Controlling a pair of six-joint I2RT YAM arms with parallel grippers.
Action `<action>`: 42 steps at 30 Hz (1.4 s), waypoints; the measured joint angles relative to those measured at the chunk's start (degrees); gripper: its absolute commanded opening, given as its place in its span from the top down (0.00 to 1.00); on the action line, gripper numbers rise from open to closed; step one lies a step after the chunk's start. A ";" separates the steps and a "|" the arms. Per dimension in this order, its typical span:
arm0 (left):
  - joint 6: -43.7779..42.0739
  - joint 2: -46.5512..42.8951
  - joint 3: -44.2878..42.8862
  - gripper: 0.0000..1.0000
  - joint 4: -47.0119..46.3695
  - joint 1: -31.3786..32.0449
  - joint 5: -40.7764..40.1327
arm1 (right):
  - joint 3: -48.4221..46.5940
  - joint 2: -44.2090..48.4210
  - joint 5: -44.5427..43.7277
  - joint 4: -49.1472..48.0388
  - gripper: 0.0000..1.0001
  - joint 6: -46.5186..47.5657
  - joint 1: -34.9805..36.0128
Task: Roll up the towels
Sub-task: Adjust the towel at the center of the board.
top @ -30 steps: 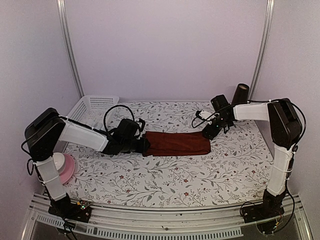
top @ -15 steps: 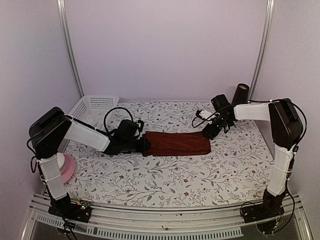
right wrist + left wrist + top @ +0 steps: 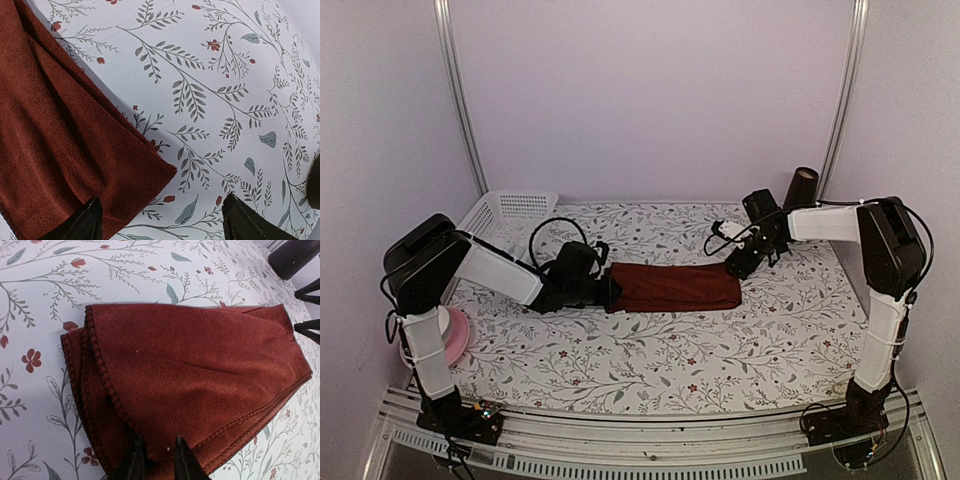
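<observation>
One dark red towel (image 3: 675, 287) lies folded into a long strip across the middle of the flowered table cover (image 3: 650, 350). My left gripper (image 3: 608, 292) is low at the strip's left end. In the left wrist view its two fingers stand close together on the towel (image 3: 200, 370), and the left gripper (image 3: 156, 460) is still closing on the cloth. My right gripper (image 3: 738, 268) hovers at the strip's right end. Seen from the right wrist, the right gripper (image 3: 160, 215) is wide open, straddling the towel's (image 3: 60, 150) corner with nothing held.
A white plastic basket (image 3: 505, 210) stands at the back left. A pink bowl (image 3: 450, 335) sits by the left arm's base. A dark cylinder (image 3: 802, 187) stands at the back right, close to the right arm.
The left arm's elbow has shifted a little toward the towel, and its jaws have narrowed onto the towel's left end. Neither the right arm nor the towel has moved.
</observation>
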State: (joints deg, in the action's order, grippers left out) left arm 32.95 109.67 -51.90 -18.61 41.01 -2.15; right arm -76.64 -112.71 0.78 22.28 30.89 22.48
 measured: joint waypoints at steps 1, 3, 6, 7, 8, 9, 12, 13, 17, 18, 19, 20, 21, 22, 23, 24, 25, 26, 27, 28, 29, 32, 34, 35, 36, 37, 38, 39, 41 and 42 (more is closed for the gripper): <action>0.07 0.00 0.02 0.81 -0.26 0.00 0.07 | 0.00 0.00 0.00 0.00 0.17 0.00 0.00; 0.13 0.00 0.02 0.84 -0.70 -0.02 0.22 | 0.00 0.00 0.00 0.00 0.17 0.00 0.00; 0.33 0.00 0.09 0.94 -1.16 -0.04 0.28 | 0.00 0.00 0.00 0.00 0.17 0.00 0.00; 0.13 0.00 0.15 0.96 -1.31 -0.04 0.31 | 0.00 0.00 0.00 0.00 0.17 0.00 0.00; 0.28 0.00 0.22 0.98 -1.51 -0.07 0.31 | 0.00 0.00 -0.02 0.00 0.17 0.00 0.00; 0.17 0.00 0.28 1.00 -1.66 -0.07 0.35 | 0.00 0.00 0.00 0.00 0.17 0.00 0.00; 0.22 0.00 0.33 1.00 -1.77 -0.07 0.48 | 0.02 0.00 -0.02 0.00 0.17 0.00 0.00; 0.20 0.00 0.33 1.00 -1.81 -0.07 0.50 | 0.00 0.00 -0.02 0.00 0.17 0.00 0.00; 0.22 0.00 0.33 1.00 -2.19 -0.07 0.59 | 0.02 0.00 -0.02 0.00 0.17 0.00 0.00; 0.22 0.00 0.33 1.00 -2.32 -0.07 0.59 | 0.02 0.00 -0.02 0.00 0.17 0.00 0.00; 0.24 0.00 0.46 1.00 -2.62 -0.07 0.57 | 0.02 0.00 -0.02 0.00 0.17 0.00 0.00; 0.31 -0.04 0.76 1.00 -3.13 -0.07 0.52 | 0.02 0.00 -0.04 0.00 0.17 0.00 0.00; 0.35 -0.13 1.18 1.00 -3.52 -0.07 0.46 | 0.02 0.00 -0.04 0.00 0.17 0.00 0.00; 0.50 -0.31 1.73 1.00 -3.69 -0.07 0.33 | 0.02 0.00 -0.04 0.00 0.17 0.00 0.00; 0.70 -0.55 2.27 1.00 -3.78 -0.04 0.22 | 0.02 0.00 -0.04 0.00 0.17 0.00 0.00; 0.85 -0.96 2.84 1.00 -3.76 -0.04 0.07 | 0.02 0.00 -0.04 0.00 0.17 0.00 0.00; 1.20 -1.57 3.63 1.00 -3.72 0.02 -0.17 | 0.02 0.00 -0.04 0.00 0.17 0.00 0.00; 1.42 -2.54 4.52 1.00 -3.67 0.22 -0.44 | 0.02 0.00 -0.04 0.00 0.17 0.00 0.00; 1.70 -3.52 5.31 1.00 -3.67 0.39 -0.79 | 0.02 0.00 -0.02 0.00 0.17 0.00 0.00; 1.95 -4.28 5.81 1.00 -3.69 0.52 -1.18 | 0.02 0.00 -0.04 0.00 0.17 0.00 0.00; 2.32 -5.29 6.45 1.00 -3.78 0.76 -1.73 | 0.02 0.00 -0.02 0.00 0.17 0.02 0.00; 2.93 -7.02 7.61 1.00 -4.31 1.68 -2.80 | 0.02 0.00 0.00 0.02 0.17 0.02 0.00; 3.52 -7.34 8.24 1.00 -4.76 2.29 -3.23 | 0.02 0.00 0.09 0.07 0.17 0.09 0.00; 3.76 -7.34 8.52 1.00 -4.76 2.49 -3.30 | 0.02 0.00 0.24 0.17 0.17 0.17 0.00; 4.00 -7.34 8.87 1.00 -4.72 2.60 -3.30 | 0.02 0.00 0.39 0.28 0.17 0.24 0.00; 4.20 -7.34 9.16 1.00 -4.70 2.64 -3.32 | 0.02 0.00 0.55 0.42 0.17 0.31 0.00; 4.42 -7.34 9.38 1.00 -4.72 2.78 -3.34 | 0.02 0.00 0.76 0.57 0.17 0.46 0.00; 4.66 -7.34 9.60 1.00 -4.72 2.86 -3.45 | 0.02 0.00 0.96 0.70 0.17 0.66 0.02; 5.05 -7.32 9.92 1.00 -4.74 3.10 -3.63 | 0.04 0.00 1.25 0.87 0.17 1.11 0.02; 5.25 -7.32 10.10 1.00 -4.76 3.23 -3.78 | 0.09 0.00 1.33 0.92 0.17 1.46 0.07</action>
State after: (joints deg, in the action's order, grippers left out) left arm 38.20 102.35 -41.80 -23.38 44.25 -5.93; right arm -76.55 -112.71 2.11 23.20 32.36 22.55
